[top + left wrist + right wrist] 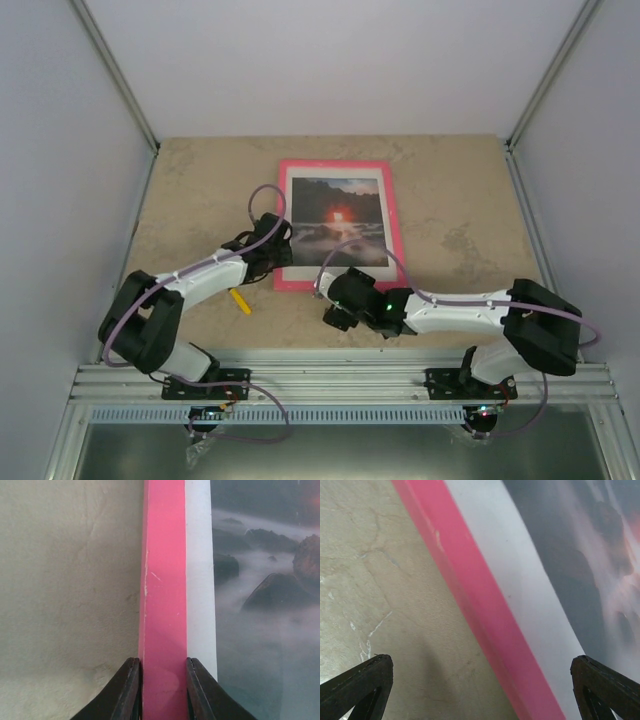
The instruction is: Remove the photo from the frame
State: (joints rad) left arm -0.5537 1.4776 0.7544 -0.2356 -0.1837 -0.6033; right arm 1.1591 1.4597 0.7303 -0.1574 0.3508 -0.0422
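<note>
The pink frame (393, 215) lies flat on the stone-look table, with the photo (335, 222) of dark rocks and a red sun inside a white mat. My left gripper (280, 240) is at the frame's left side. In the left wrist view its fingers (131, 690) press both sides of the pink rail (164, 605), so the left gripper (163, 680) is shut on it. The photo (265, 605) lies inside the mat (200, 580). My right gripper (335, 292) hovers over the frame's near edge. It (480, 667) stands wide open above the pink rail (480, 615), holding nothing.
A small yellow object (241, 300) lies on the table beside the left arm. Grey enclosure walls (60, 150) close in the left, right and back. An aluminium rail (340, 380) carries both arm bases along the near edge.
</note>
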